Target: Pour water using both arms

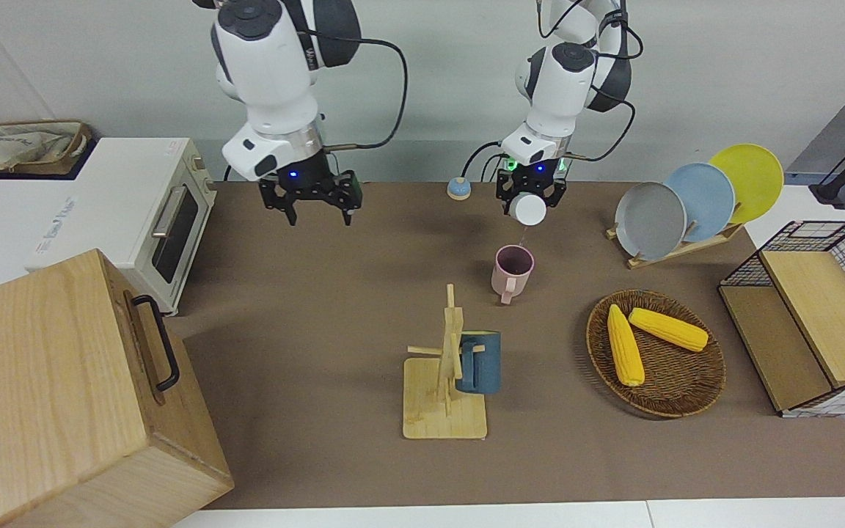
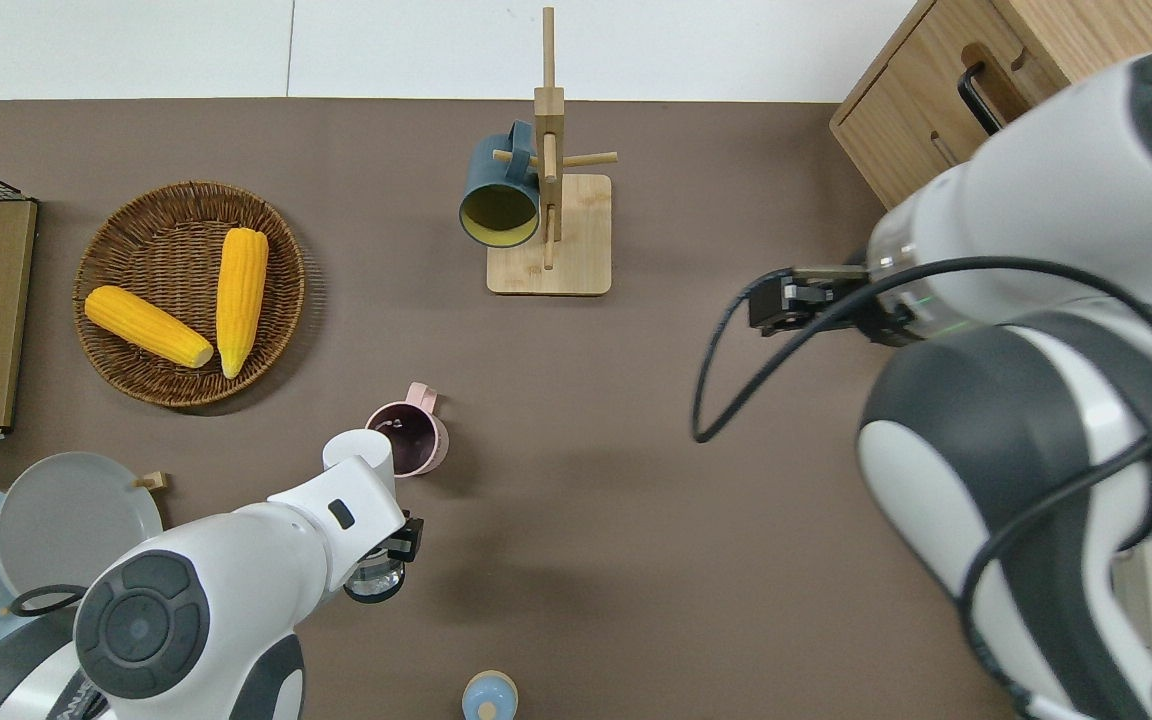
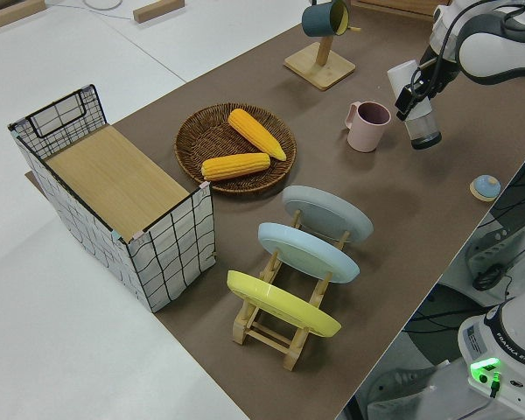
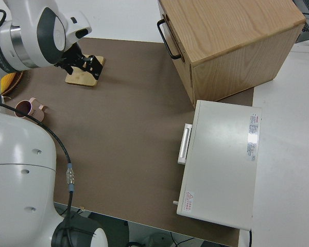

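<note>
There are 2 robot arms (image 1: pixel 268 66) (image 1: pixel 562 81). 2 corn cobs (image 1: pixel 625 345) (image 1: pixel 668 329) lie in 1 wicker basket (image 1: pixel 686 389) at the lower right of the front view. 3 plates, 1 grey (image 1: pixel 650 220), 1 blue (image 1: pixel 708 198) and 1 yellow (image 1: pixel 749 176), stand in 1 wooden rack (image 1: pixel 679 249) at the upper right. There are 2 mugs: 1 pink (image 1: pixel 512 273) at the centre and 1 dark blue (image 1: pixel 480 362) on 1 wooden mug tree (image 1: pixel 443 411). There is 1 clear bottle (image 3: pixel 416 105), 1 small blue knob-shaped item (image 1: pixel 458 188), 1 white oven (image 1: pixel 136 213), 1 wooden box (image 1: pixel 48 396) and 1 wire crate (image 1: pixel 833 249).
</note>
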`<state>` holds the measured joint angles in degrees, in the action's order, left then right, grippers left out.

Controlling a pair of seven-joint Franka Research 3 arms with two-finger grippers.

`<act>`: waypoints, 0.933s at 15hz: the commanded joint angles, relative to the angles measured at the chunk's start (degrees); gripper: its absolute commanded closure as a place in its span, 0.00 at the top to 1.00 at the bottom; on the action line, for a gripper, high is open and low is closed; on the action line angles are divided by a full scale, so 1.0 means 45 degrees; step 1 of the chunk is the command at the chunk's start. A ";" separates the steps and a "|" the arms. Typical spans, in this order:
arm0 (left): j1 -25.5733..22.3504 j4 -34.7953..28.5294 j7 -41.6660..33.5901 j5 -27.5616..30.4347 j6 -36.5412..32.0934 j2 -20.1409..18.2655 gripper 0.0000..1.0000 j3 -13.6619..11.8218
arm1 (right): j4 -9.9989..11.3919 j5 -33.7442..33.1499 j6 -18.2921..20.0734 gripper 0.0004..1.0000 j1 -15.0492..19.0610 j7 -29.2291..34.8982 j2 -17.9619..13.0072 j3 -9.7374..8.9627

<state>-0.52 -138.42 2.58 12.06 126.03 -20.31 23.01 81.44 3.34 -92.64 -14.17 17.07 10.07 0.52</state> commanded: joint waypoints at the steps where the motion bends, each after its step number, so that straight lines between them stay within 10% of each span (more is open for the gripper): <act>1: -0.0139 0.0427 0.0129 -0.0161 -0.0405 0.0390 0.00 0.0082 | 0.0829 -0.0137 0.0331 0.99 0.1623 -0.2092 -0.1045 -0.0253; 14: -0.0198 0.0741 0.0109 -0.0688 -0.1617 0.0783 0.00 0.0023 | 0.0829 -0.1017 0.1329 0.99 0.2972 -0.5142 -0.1476 -0.0253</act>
<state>-0.98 -137.02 2.58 10.13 121.50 -16.62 23.08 83.52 -1.28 -87.26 -2.50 -4.46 4.87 0.47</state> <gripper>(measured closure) 0.374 0.004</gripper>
